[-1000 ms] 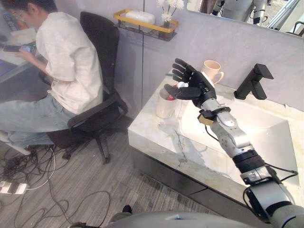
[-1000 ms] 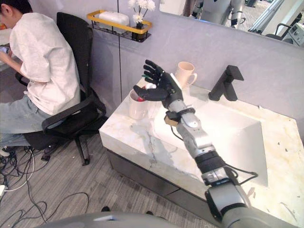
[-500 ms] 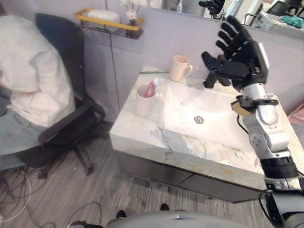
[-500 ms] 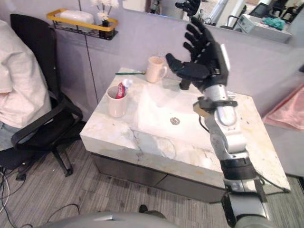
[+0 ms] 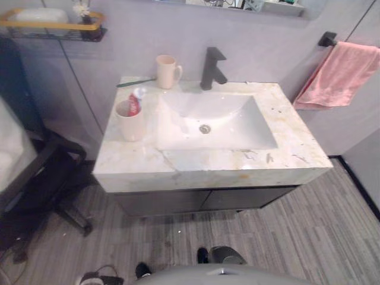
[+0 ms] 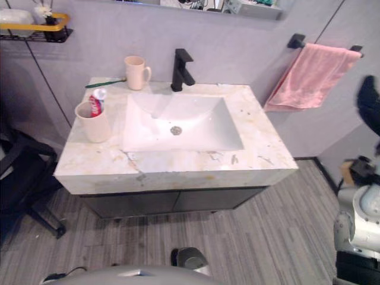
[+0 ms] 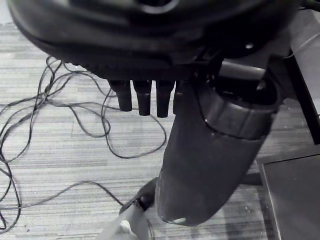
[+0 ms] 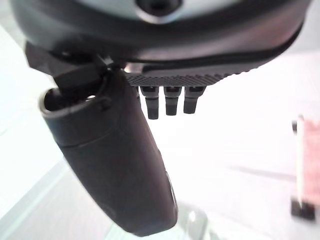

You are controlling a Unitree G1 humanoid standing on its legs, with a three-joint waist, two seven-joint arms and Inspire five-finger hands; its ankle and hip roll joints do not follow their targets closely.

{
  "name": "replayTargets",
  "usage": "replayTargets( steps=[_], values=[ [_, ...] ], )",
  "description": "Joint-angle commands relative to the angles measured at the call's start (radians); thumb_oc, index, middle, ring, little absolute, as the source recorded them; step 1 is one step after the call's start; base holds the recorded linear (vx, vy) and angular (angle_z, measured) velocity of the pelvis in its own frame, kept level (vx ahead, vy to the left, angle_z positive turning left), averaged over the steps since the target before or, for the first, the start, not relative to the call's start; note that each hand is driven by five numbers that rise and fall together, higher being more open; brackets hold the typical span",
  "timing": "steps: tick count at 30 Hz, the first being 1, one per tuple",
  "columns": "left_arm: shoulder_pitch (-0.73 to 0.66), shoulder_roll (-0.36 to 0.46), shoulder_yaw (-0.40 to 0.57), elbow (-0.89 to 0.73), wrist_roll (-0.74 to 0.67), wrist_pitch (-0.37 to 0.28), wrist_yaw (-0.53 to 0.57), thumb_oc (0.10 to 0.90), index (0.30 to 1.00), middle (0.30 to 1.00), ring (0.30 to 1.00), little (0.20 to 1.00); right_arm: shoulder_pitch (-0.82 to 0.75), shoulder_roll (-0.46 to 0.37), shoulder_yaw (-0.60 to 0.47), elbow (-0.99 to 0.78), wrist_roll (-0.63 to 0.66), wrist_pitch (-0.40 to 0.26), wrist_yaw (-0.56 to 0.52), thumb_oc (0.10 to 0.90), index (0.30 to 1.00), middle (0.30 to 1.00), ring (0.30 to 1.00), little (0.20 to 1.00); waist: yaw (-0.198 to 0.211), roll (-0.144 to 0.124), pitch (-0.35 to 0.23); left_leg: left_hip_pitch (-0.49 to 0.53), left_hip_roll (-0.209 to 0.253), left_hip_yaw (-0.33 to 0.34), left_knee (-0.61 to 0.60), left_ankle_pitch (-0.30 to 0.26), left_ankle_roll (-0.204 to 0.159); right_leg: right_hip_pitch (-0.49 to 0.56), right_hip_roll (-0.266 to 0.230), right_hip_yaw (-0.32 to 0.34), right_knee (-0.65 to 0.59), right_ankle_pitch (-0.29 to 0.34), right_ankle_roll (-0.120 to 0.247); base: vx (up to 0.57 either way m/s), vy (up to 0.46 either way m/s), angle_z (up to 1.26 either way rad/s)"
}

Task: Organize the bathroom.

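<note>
The right hand (image 6: 369, 104) is raised at the far right near the pink towel (image 6: 309, 77), fingers relaxed, empty. The left hand (image 7: 145, 97) hangs over the floor, fingers loose, empty.

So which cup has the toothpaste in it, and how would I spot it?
Find the marble counter around the white sink. Left of the basin stands a cream cup with a red-and-white tube sticking out; the handled mug by the black faucet has none.
</note>
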State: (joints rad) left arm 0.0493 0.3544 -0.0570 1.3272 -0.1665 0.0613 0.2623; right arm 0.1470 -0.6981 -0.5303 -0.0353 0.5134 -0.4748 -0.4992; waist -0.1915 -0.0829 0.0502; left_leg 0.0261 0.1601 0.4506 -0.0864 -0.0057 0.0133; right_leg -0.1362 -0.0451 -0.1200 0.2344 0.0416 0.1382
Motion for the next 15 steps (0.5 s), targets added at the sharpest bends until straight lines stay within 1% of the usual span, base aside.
replayTargets(
  steps=[1, 2, 3, 4, 5, 6, 7, 8, 9, 10, 11, 12, 13, 14, 15],
  values=[
    [-0.004, 0.031, 0.079, 0.033, -0.036, -0.062, 0.056, 0.8, 0.9, 0.9, 0.9, 0.9, -0.071, -0.01, -0.109, 0.064, -0.121, -0.093, -0.253, 0.8, 0.9, 0.9, 0.9, 0.9, -0.005, 0.007, -0.029, -0.006, -0.076, -0.034, -0.001, 0.007, -0.007, 0.142, -0.062, 0.028, 0.01, 0.026, 0.07, -0.11, -0.105, -0.92],
    [-0.001, 0.028, 0.08, 0.031, -0.041, -0.07, 0.063, 0.8, 0.9, 0.9, 0.9, 0.9, -0.069, 0.009, -0.113, 0.093, -0.098, -0.079, -0.298, 0.8, 0.9, 0.9, 0.9, 0.9, 0.0, 0.004, -0.031, -0.017, -0.078, -0.026, -0.001, 0.01, -0.008, 0.165, -0.059, 0.024, 0.002, 0.006, 0.071, -0.11, -0.129, -1.45],
    [0.005, 0.026, 0.085, 0.027, -0.054, -0.075, 0.068, 0.8, 0.9, 0.9, 0.9, 0.9, -0.064, 0.027, -0.122, 0.133, -0.104, -0.053, -0.333, 0.8, 0.9, 0.9, 0.9, 0.9, 0.013, 0.002, -0.035, -0.026, -0.077, -0.017, -0.001, 0.018, -0.014, 0.189, -0.063, 0.004, -0.026, -0.008, 0.067, -0.16, -0.188, -1.02],
    [0.007, 0.027, 0.087, 0.033, -0.078, -0.085, 0.069, 0.8, 0.9, 0.9, 0.9, 0.9, -0.052, 0.055, -0.126, 0.204, -0.154, -0.04, -0.385, 0.8, 0.9, 0.9, 0.9, 0.9, 0.025, 0.001, -0.039, -0.047, -0.075, 0.005, 0.001, 0.025, -0.021, 0.224, -0.055, -0.019, -0.062, -0.046, 0.059, -0.15, -0.221, -0.7],
    [0.008, 0.026, 0.093, 0.037, -0.09, -0.086, 0.068, 0.8, 0.9, 0.9, 0.9, 0.9, -0.042, 0.064, -0.119, 0.263, -0.123, -0.04, -0.395, 0.8, 0.9, 0.9, 0.9, 0.9, 0.038, -0.002, -0.039, -0.055, -0.067, 0.011, 0.002, 0.039, -0.033, 0.243, -0.05, -0.041, -0.095, -0.056, 0.048, -0.12, -0.216, -0.17],
    [0.009, 0.024, 0.096, 0.038, -0.097, -0.086, 0.068, 0.8, 0.9, 0.9, 0.9, 0.9, -0.036, 0.076, -0.12, 0.309, -0.094, -0.028, -0.393, 0.8, 0.9, 0.9, 0.9, 0.9, 0.042, -0.001, -0.039, -0.061, -0.061, 0.009, 0.002, 0.05, -0.042, 0.259, -0.041, -0.041, -0.127, -0.079, 0.036, -0.1, -0.233, -0.35],
    [0.006, 0.022, 0.095, 0.041, -0.105, -0.083, 0.068, 0.8, 0.9, 0.9, 0.9, 0.9, -0.027, 0.082, -0.118, 0.413, -0.064, -0.001, -0.403, 0.8, 0.9, 0.9, 0.9, 0.9, 0.048, -0.001, -0.037, -0.064, -0.049, 0.006, 0.002, 0.066, -0.061, 0.279, -0.026, -0.044, -0.176, -0.103, 0.015, -0.08, -0.193, -0.29],
    [0.004, 0.02, 0.095, 0.043, -0.103, -0.077, 0.065, 0.8, 0.9, 0.9, 0.9, 0.9, -0.025, 0.084, -0.114, 0.45, -0.046, 0.011, -0.402, 0.8, 0.9, 0.9, 0.9, 0.9, 0.05, 0.0, -0.036, -0.066, -0.044, 0.006, 0.002, 0.071, -0.068, 0.284, -0.021, -0.045, -0.191, -0.11, 0.008, -0.15, -0.277, -0.35],
    [-0.001, 0.011, 0.084, 0.045, -0.099, -0.057, 0.058, 0.8, 0.9, 0.9, 0.9, 0.9, -0.017, 0.127, -0.074, 0.599, 0.067, 0.055, -0.317, 0.8, 0.9, 0.9, 0.9, 0.9, 0.052, 0.0, -0.024, -0.071, -0.024, 0.001, 0.004, 0.097, -0.092, 0.288, -0.003, -0.048, -0.235, -0.104, -0.014, -0.22, -0.282, -0.32],
    [-0.008, -0.002, 0.058, 0.044, -0.097, -0.046, 0.072, 0.8, 0.9, 0.9, 0.9, 0.9, -0.014, 0.169, 0.005, 0.744, 0.074, 0.087, -0.318, 0.8, 0.9, 0.9, 0.9, 0.9, 0.053, -0.001, -0.007, -0.083, -0.015, -0.012, 0.006, 0.121, -0.107, 0.292, 0.013, -0.038, -0.277, -0.08, -0.03, -0.23, -0.269, -0.28],
    [-0.01, -0.004, 0.053, 0.043, -0.097, -0.039, 0.073, 0.8, 0.9, 0.9, 0.9, 0.9, -0.017, 0.177, 0.022, 0.774, 0.097, 0.099, -0.288, 0.8, 0.9, 0.9, 0.9, 0.9, 0.053, -0.001, -0.003, -0.087, -0.014, -0.016, 0.007, 0.126, -0.11, 0.294, 0.016, -0.037, -0.286, -0.075, -0.033, -0.19, -0.192, -0.06],
    [-0.016, -0.008, 0.048, 0.043, -0.102, -0.027, 0.074, 0.8, 0.9, 0.9, 0.9, 0.9, -0.022, 0.201, 0.052, 0.83, 0.196, 0.105, -0.228, 0.8, 0.9, 0.9, 0.9, 0.9, 0.054, 0.0, 0.004, -0.094, -0.009, -0.02, 0.008, 0.137, -0.118, 0.295, 0.022, -0.041, -0.317, -0.058, -0.037, -0.2, -0.183, -0.07],
    [-0.025, -0.015, 0.035, 0.046, -0.131, -0.027, 0.078, 0.8, 0.9, 0.9, 0.9, 0.9, -0.033, 0.251, 0.082, 0.952, 0.342, 0.138, -0.151, 0.8, 0.9, 0.9, 0.9, 0.9, 0.057, 0.006, 0.012, -0.096, 0.002, -0.027, 0.009, 0.155, -0.133, 0.278, 0.028, -0.048, -0.322, -0.046, -0.04, -0.19, -0.174, -0.14],
    [-0.031, -0.018, 0.032, 0.049, -0.135, -0.028, 0.079, 0.8, 0.9, 0.9, 0.9, 0.9, -0.037, 0.26, 0.089, 1.008, 0.342, 0.11, -0.123, 0.8, 0.9, 0.9, 0.9, 0.9, 0.058, 0.007, 0.014, -0.095, 0.003, -0.03, 0.009, 0.156, -0.134, 0.274, 0.031, -0.044, -0.322, -0.045, -0.042, -0.19, -0.16, -0.18],
    [-0.043, -0.023, 0.025, 0.055, -0.14, -0.033, 0.082, 0.8, 0.9, 0.9, 0.9, 0.9, -0.045, 0.282, 0.124, 1.091, 0.302, 0.092, -0.073, 0.8, 0.9, 0.9, 0.9, 0.9, 0.063, 0.012, 0.019, -0.094, 0.003, -0.037, 0.009, 0.156, -0.133, 0.271, 0.035, -0.044, -0.322, -0.042, -0.047, -0.12, -0.097, -0.05]
  ],
)
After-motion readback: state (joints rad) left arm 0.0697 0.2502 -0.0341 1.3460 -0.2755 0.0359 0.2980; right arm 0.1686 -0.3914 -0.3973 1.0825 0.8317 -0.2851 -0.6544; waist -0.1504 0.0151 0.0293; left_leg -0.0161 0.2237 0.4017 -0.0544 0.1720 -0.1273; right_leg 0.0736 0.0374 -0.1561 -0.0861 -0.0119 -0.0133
